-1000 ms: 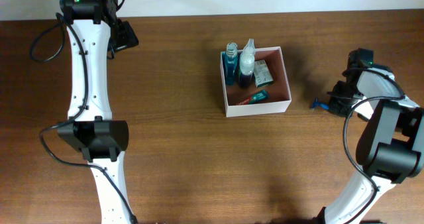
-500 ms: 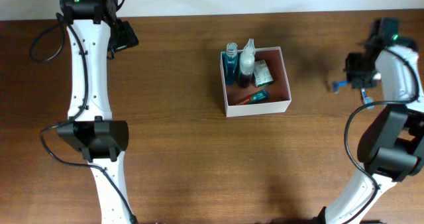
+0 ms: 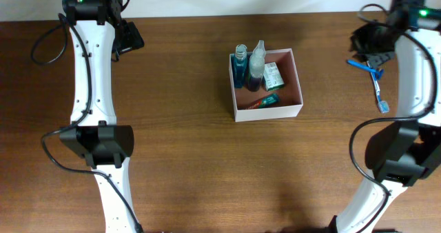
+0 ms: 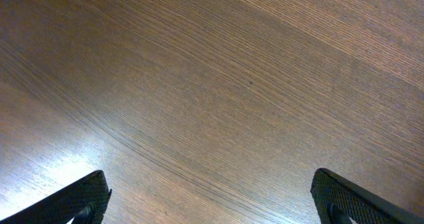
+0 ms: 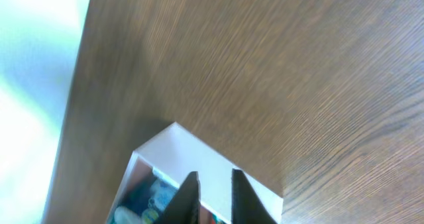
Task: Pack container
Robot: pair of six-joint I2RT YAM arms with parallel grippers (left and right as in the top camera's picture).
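Dark brown wood runs across the whole overhead view, and the container (image 3: pixel 298 88) sits near its middle, square to the table. Inside it, a blue bottle (image 3: pixel 240 62) and a clear spray bottle (image 3: pixel 258 61) stand against the far wall. A green-and-white packet (image 3: pixel 273 74) lies beside them and a tube (image 3: pixel 266 101) lies along the near wall. Your right gripper (image 3: pixel 370 41) is high at the far right, well apart from the box. A blue razor (image 3: pixel 360 65) shows just below it, and from above you cannot tell whether the two touch. Your left gripper (image 3: pixel 128 38) is parked at the far left.

At the left wrist you see only bare grain. The left gripper (image 4: pixel 205 187) has its jaws spread wide and holds nothing.

The right wrist picture is blurred. The right gripper (image 5: pixel 213 177) has its jaws drawn almost together, with a slim gap and nothing between them. It points towards a white corner of the container (image 5: pixel 199 151). A scrap of blue at the top edge is probably the razor, clear of the fingers.

Watch for these risks:
- If you go down on the thin handle with the jaws this narrow, they will likely shove or spin it rather than straddle it.
- A flat, slender handle can also slip out of the pinch on the way over.
- The free floor of the box is small, so a low or hurried entry could tip the upright bottles.
- The same entry could nudge the light, thin-walled box across the wood.
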